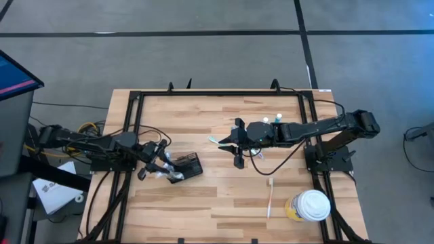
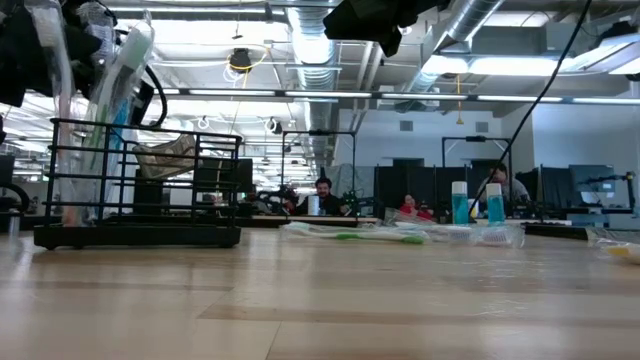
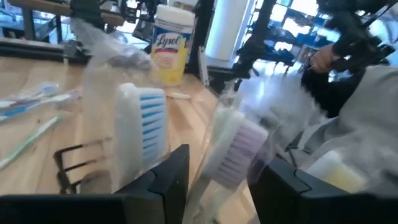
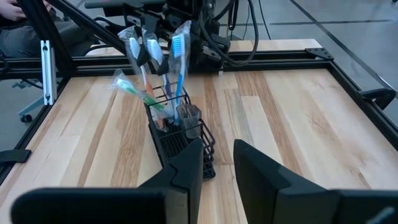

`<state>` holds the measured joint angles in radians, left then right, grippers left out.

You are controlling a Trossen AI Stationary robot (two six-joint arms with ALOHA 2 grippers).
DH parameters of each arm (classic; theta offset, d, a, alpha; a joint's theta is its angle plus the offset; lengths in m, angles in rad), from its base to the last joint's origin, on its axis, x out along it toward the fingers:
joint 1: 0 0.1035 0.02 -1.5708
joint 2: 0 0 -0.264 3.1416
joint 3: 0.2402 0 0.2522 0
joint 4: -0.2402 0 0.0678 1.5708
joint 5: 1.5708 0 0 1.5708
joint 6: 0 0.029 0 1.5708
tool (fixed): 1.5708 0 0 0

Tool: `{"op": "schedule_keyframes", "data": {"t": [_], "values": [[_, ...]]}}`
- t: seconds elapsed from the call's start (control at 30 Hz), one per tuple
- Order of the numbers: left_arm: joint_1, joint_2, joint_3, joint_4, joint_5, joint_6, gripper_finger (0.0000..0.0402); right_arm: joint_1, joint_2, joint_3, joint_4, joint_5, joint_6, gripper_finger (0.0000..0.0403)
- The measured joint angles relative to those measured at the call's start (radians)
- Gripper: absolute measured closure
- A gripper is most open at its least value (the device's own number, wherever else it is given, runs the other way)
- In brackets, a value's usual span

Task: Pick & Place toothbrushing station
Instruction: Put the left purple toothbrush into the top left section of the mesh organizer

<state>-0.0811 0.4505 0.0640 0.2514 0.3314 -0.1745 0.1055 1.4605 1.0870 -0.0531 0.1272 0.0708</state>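
The holder (image 1: pixel 188 167) is a black wire box standing on the table's left half, just in front of the left gripper (image 1: pixel 157 165). Several wrapped toothbrushes (image 4: pixel 155 59) stand upright in it.

The left gripper is at the holder's left end. In the left wrist view its fingers (image 3: pixel 163 180) stand spread, with one wrapped brush head rising between them and another outside the left finger; whether they press on a brush cannot be told. The right gripper (image 1: pixel 238 153) hangs above the table's middle, well apart from the holder, jaws partly spread and holding nothing.

Step in hand, as judged: loading brushes into the holder, the left gripper either seating or releasing one. The next move calls for a straight lift clear of the wrappers, which could snag the fingers and tip the light holder.

Loose brushes remain: one (image 1: pixel 270 198) near the tub (image 1: pixel 310 207) at the front right corner, one (image 1: pixel 215 141) beside the right gripper.

The tub (image 3: pixel 170 46) reads "Lysol".
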Motion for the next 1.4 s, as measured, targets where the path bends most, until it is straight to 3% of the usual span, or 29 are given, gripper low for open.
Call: {"op": "schedule_keyframes", "data": {"t": [0.3,0.5,0.8,1.03,1.4], "values": [[0.000,0.014,-0.005,0.059,-0.025,0.018,0.0188,0.000,0.000,0.000,0.000,0.000,0.000,0.0321],[0.000,0.014,-0.005,0.074,-0.008,0.017,0.0180,0.005,0.000,0.000,0.000,0.000,0.000,0.0321],[0.000,0.016,-0.005,0.093,0.095,0.020,0.0229,0.006,0.000,0.000,0.000,0.000,0.000,0.0321],[0.002,0.049,-0.009,0.052,0.038,0.018,0.0259,0.006,0.000,0.000,0.000,0.000,0.000,0.0321],[0.002,0.080,-0.014,0.113,0.077,0.021,0.0324,0.006,0.000,0.000,0.000,0.000,0.000,0.0321]]}}
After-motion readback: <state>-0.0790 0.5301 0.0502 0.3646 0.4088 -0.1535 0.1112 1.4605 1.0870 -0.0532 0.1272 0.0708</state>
